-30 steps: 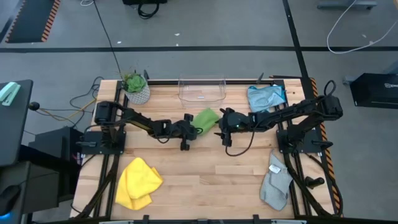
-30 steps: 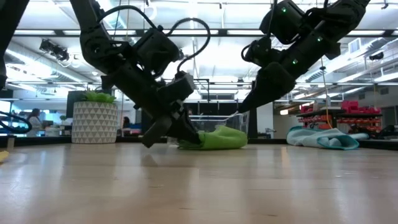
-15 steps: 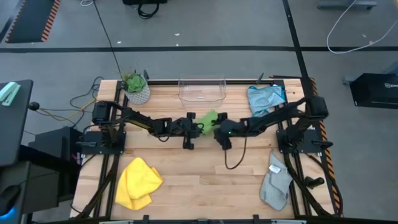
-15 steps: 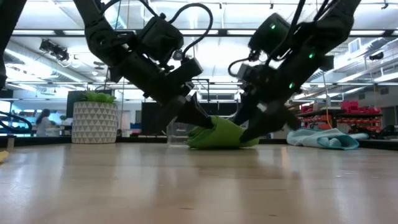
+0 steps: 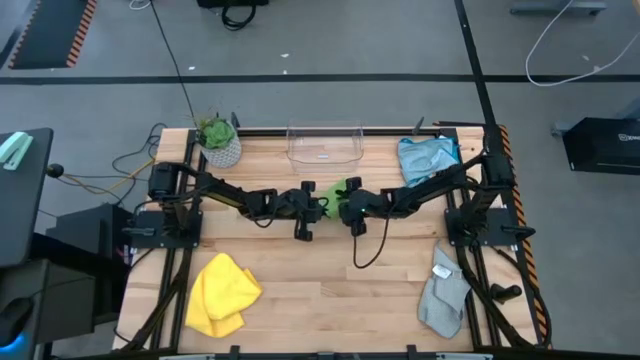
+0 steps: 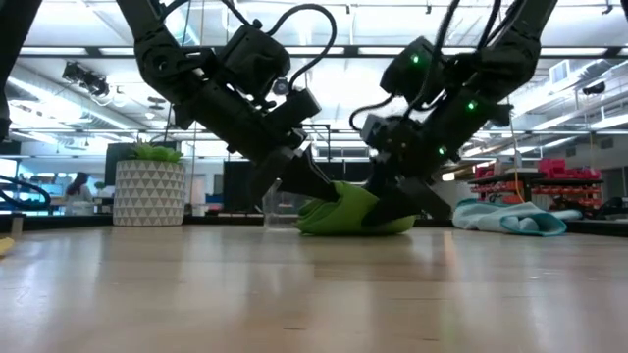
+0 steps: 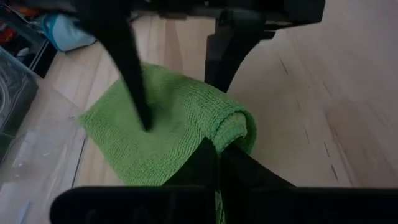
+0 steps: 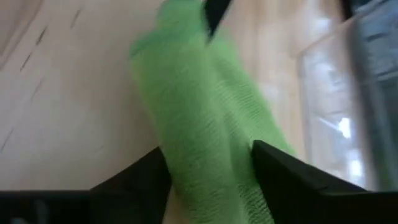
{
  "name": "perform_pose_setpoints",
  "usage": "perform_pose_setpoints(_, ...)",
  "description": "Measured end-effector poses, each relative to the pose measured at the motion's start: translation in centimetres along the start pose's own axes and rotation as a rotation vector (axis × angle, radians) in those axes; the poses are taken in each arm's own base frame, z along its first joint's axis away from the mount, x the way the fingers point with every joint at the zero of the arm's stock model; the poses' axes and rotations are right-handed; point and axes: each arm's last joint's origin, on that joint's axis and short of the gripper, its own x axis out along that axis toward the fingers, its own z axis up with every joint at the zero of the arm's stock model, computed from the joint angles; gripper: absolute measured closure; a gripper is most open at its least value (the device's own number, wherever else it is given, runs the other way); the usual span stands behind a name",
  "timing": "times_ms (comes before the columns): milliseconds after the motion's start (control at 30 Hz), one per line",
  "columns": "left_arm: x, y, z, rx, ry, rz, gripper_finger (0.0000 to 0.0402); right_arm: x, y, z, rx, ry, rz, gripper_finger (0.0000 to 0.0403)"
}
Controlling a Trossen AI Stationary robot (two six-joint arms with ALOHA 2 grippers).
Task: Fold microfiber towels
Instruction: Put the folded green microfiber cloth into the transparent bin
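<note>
High view: both arms meet at mid-worktop (image 5: 330, 280) over the green towel (image 5: 338, 190), which lies bunched between the two claws.
Left claw (image 5: 318, 205): its own wrist camera shows the fingers pinched together on a rolled edge of the green towel (image 7: 180, 130), the fold bulging just ahead of the tips; probably this grip pins one side so the cloth cannot slide.
Right claw (image 5: 347, 203): its fingers straddle the green towel (image 8: 205, 137), one to each side with the cloth running between them; whether they actually squeeze it is hard to say, so I cannot tell.
Low view: the towel (image 6: 355, 211) rests on the worktop as a rounded hump under both claws, left claw (image 6: 314, 186) and right claw (image 6: 397, 201) angled down into it from opposite sides.
Step, as I judge it: forming the first fold, far from finished.
Waiting towels: yellow towel (image 5: 222, 293) lies well in front of the left claw near the front edge; grey towel (image 5: 443, 295) sits well in front of the right claw; light blue towel (image 5: 426, 155) is off to the right claw's outer side.
Bin (image 5: 325, 143): just beyond both claws, nothing seen inside.
Plant (image 5: 217, 138): in the far corner, apart from the work.
</note>
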Motion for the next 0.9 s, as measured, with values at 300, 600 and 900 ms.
perform_pose_setpoints(300,0.0,0.1,0.1,-0.059,-0.006,0.002,0.0379,0.2,-0.1,-0.2,0.005,-0.002,0.016,0.0319)
perform_pose_setpoints(600,-3.6,2.6,1.7,-0.248,0.034,-0.002,0.0236,-3.2,-2.5,1.6,0.077,-0.061,-0.003,0.0386)
perform_pose_setpoints(900,-7.6,2.6,-0.1,-0.306,-0.003,0.012,0.0157,-6.7,-9.6,5.8,0.161,-0.004,-0.018,0.0385)
